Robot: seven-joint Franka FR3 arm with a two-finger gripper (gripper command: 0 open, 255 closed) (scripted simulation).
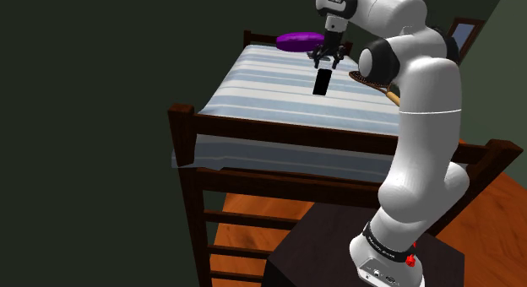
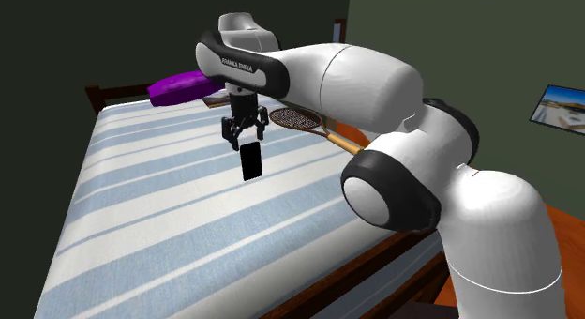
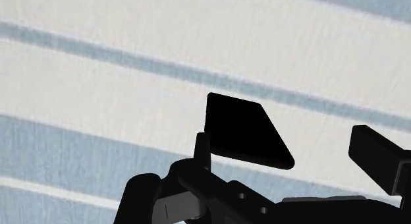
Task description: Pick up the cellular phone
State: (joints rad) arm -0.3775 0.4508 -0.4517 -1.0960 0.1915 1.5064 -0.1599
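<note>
Claw [image 1: 324, 62] is pointing straight down over the bed, jaws standing wide open above the phone [image 1: 322, 82]. The phone is beneath it, a flat black slab with its long side vertical. In the second exterior view the claw [image 2: 245, 137] and phone [image 2: 250, 162] are sitting over the middle of the bed. In the wrist view the phone [image 3: 242, 132] is running away from the camera toward the stripes, with one of the fingers [image 3: 202, 149] showing beside its edge. The other finger is showing off to the side with a strip of cover between it and the slab, so the jaws are reading as open there. Bed [image 1: 253, 108] is wearing a cover in pale blue and white stripes, set in a dark wood frame with a slatted near end. Purple pillow [image 2: 183, 85] is lying at the far end, well apart from the phone. Racket [image 2: 298, 119] with a brown handle is lying flat on the cover near the phone, toward the second exterior view's right, not touching it. White arm [image 1: 422, 142] is arching up from the dark stand [image 1: 312, 243] at the shoulder view's lower right. Reddish wood floor [image 1: 494, 213] is showing beside the stand. Picture [image 2: 562, 104] is hanging on the wall beyond the arm.
</note>
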